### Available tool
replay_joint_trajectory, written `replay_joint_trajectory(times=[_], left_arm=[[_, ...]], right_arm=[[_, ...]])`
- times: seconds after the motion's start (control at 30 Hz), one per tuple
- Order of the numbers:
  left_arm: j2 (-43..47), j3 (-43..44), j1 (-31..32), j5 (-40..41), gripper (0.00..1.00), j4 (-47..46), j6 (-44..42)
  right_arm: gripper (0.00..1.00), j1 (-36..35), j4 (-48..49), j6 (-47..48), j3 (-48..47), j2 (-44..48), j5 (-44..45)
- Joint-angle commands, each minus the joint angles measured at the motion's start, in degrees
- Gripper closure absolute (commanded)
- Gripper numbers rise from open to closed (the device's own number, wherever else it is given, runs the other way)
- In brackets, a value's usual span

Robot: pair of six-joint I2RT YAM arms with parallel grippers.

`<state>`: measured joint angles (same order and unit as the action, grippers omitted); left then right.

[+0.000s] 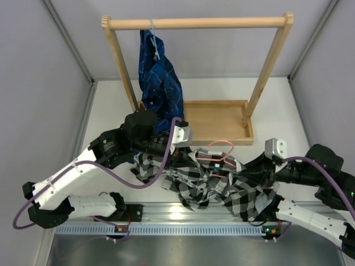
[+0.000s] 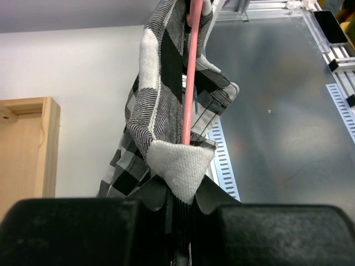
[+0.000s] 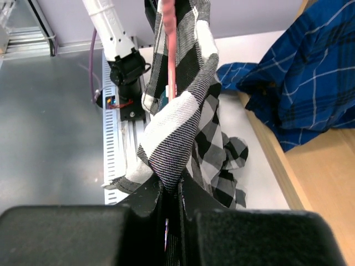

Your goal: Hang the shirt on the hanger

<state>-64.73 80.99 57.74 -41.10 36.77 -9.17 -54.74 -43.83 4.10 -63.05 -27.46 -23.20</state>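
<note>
- The shirt (image 1: 222, 191) hangs bunched between my left gripper (image 2: 180, 191) and right gripper (image 3: 172, 188), in front of the wooden rack (image 1: 199, 23).
- It is soft, light and floppy, so I hold it by folded corners.
- The hanger (image 1: 219, 151) is thin, stiff pink wire, partly inside it.
- Both sets of jaws are closed tight on cloth.

Both arms were the same build: the left arm (image 1: 77, 172) and right arm (image 1: 308, 217) had smooth white link shells with chunky black joint housings in between. A purple cable (image 1: 141, 186) trailed back from each hand along the arm. A pale grey camera box (image 1: 181, 133) sat right behind each hand. Up close the fingers (image 2: 77, 233) were plain matte black blocks.
</note>
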Motion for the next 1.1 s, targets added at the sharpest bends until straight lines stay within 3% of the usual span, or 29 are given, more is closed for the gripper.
replay_joint_trajectory(times=[0.0,0.03,0.07,0.13,0.17,0.27,0.3,0.6,0.7,0.9,1.07], left_arm=[[4.4,-0.8,-0.1,3.6,0.87,-9.8,2.5],[5.0,-1.3,-0.1,5.0,0.80,-10.5,3.1],[5.4,-1.7,-0.1,8.1,0.63,-11.3,3.5],[6.8,-3.1,-0.1,11.5,0.50,-13.4,4.1],[7.3,-3.5,-0.1,13.0,0.24,-13.8,4.3],[8.5,-3.9,0.0,18.2,0.13,-14.5,4.9],[8.8,-4.0,-0.1,19.7,0.03,-14.5,5.0],[14.2,-5.6,-0.1,28.2,0.02,-14.5,5.6],[16.1,-5.7,0.0,35.8,0.02,-14.4,6.4],[22.1,-7.7,-0.1,48.4,0.02,-12.3,8.9],[29.1,-11.6,-0.1,58.5,0.02,-9.2,15.1]], right_arm=[[1.00,-0.3,2.1,0.7,-0.8,2.1,1.4],[1.00,-0.3,2.3,0.0,-1.1,2.2,4.4],[1.00,-0.3,2.6,-0.3,-1.4,2.5,6.0],[1.00,-0.3,3.1,-1.3,-2.2,3.6,10.3],[1.00,-0.3,3.1,-1.5,-2.5,4.0,11.2],[1.00,-0.3,3.1,-2.2,-4.0,5.3,15.3],[1.00,-0.3,3.1,-2.3,-4.4,5.9,16.4],[1.00,-0.3,1.4,-3.7,-6.6,7.3,25.5],[1.00,-0.4,0.2,-3.7,-8.9,7.9,30.1],[1.00,-0.5,-3.3,-6.2,-19.8,6.0,40.7],[1.00,-1.2,-5.1,-2.5,-32.3,0.2,46.1]])
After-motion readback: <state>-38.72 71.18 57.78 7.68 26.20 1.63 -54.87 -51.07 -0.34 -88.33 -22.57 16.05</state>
